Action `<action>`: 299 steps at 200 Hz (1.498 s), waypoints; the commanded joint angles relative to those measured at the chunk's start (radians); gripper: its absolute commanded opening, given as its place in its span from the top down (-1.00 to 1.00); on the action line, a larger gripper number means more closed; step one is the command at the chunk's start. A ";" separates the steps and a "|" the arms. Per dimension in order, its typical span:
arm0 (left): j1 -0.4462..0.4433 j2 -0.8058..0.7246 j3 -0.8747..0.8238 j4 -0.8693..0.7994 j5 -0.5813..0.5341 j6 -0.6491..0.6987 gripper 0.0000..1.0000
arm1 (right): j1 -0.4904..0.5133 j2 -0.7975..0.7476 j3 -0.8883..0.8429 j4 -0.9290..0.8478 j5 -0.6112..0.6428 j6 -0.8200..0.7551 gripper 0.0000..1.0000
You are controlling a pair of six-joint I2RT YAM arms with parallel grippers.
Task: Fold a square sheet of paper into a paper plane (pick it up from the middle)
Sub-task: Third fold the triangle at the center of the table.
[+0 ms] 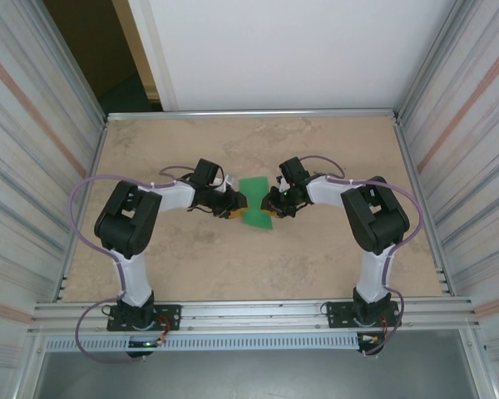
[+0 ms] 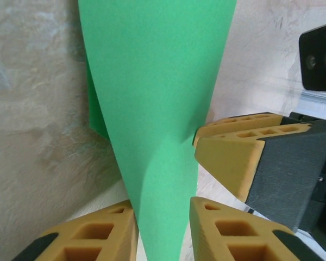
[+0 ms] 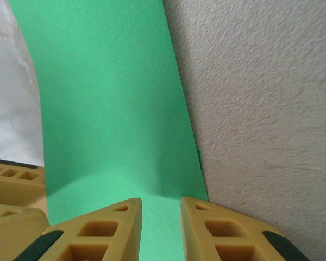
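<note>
Fold stage: judged early. The square sheet of paper is not yet a dart, and one side curls up off the table.
Sheet position: mid-table, between the two arms' fingertips.
Left gripper: fingers stand either side of a tapering green flap with a narrow gap. Whether they clamp it cannot be told.
Right gripper: fingers slightly parted, green showing in the gap. Its grip likewise cannot be told.
Next move: probably calls for carrying the raised side over squarely and pressing a crease without the thin sheet slipping.
Containers: none seen. The sheet rests on the bare tabletop.
</note>
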State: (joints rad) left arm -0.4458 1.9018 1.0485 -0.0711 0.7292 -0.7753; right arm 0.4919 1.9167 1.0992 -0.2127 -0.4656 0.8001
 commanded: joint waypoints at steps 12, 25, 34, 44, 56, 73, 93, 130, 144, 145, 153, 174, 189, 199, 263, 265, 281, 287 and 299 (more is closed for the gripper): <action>0.005 0.013 0.010 0.005 0.036 -0.013 0.44 | -0.004 0.045 -0.030 -0.053 0.036 -0.026 0.46; 0.007 0.021 0.014 0.002 0.036 -0.019 0.48 | -0.004 0.045 -0.030 -0.051 0.035 -0.027 0.46; 0.009 0.028 0.019 -0.001 0.039 -0.022 0.53 | -0.004 0.044 -0.029 -0.050 0.034 -0.027 0.45; 0.009 0.034 0.022 -0.009 0.039 -0.027 0.56 | -0.003 0.042 -0.027 -0.048 0.033 -0.030 0.44; 0.011 0.039 0.027 -0.019 0.039 -0.031 0.66 | -0.004 0.037 -0.029 -0.045 0.032 -0.034 0.43; 0.015 0.042 0.029 -0.031 0.038 -0.037 0.77 | -0.004 0.019 -0.026 -0.041 0.035 -0.048 0.40; 0.018 0.042 0.028 -0.038 0.038 -0.050 0.90 | -0.002 -0.029 -0.023 -0.015 -0.002 -0.104 0.31; 0.018 0.030 0.022 -0.036 0.035 -0.082 1.00 | 0.008 -0.169 -0.043 0.002 0.088 -0.208 -0.01; 0.018 0.023 0.021 -0.037 0.031 -0.094 1.00 | 0.018 -0.217 -0.066 0.018 0.136 -0.251 -0.15; 0.017 0.023 0.021 -0.037 0.030 -0.096 1.00 | 0.019 -0.221 -0.069 0.019 0.142 -0.255 -0.16; 0.018 0.017 0.020 -0.037 0.029 -0.103 1.00 | 0.033 -0.251 -0.086 0.029 0.186 -0.287 -0.24; 0.016 0.004 0.019 -0.037 0.026 -0.118 1.00 | 0.099 -0.325 -0.137 0.067 0.345 -0.395 -0.38; 0.017 -0.005 0.016 -0.034 0.027 -0.131 1.00 | 0.166 -0.364 -0.173 0.110 0.445 -0.504 -0.38; 0.016 -0.011 0.015 -0.032 0.027 -0.142 1.00 | 0.206 -0.373 -0.197 0.149 0.501 -0.569 -0.35; 0.007 -0.049 0.006 -0.023 0.033 -0.208 1.00 | 0.320 -0.336 -0.333 0.405 0.399 -0.836 -0.41; 0.006 -0.050 0.006 -0.023 0.034 -0.209 1.00 | 0.321 -0.334 -0.335 0.415 0.398 -0.838 -0.42; 0.005 -0.055 -0.001 -0.018 0.033 -0.221 1.00 | 0.322 -0.306 -0.337 0.443 0.399 -0.860 -0.43; 0.005 -0.056 -0.004 -0.017 0.032 -0.224 1.00 | 0.324 -0.293 -0.339 0.452 0.411 -0.872 -0.43; 0.003 -0.056 -0.004 -0.013 0.033 -0.228 1.00 | 0.327 -0.273 -0.348 0.485 0.432 -0.898 -0.43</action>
State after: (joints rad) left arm -0.4385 1.8900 1.0538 -0.0799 0.7406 -0.9737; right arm 0.8127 1.6039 0.7689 0.1562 -0.0525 0.0044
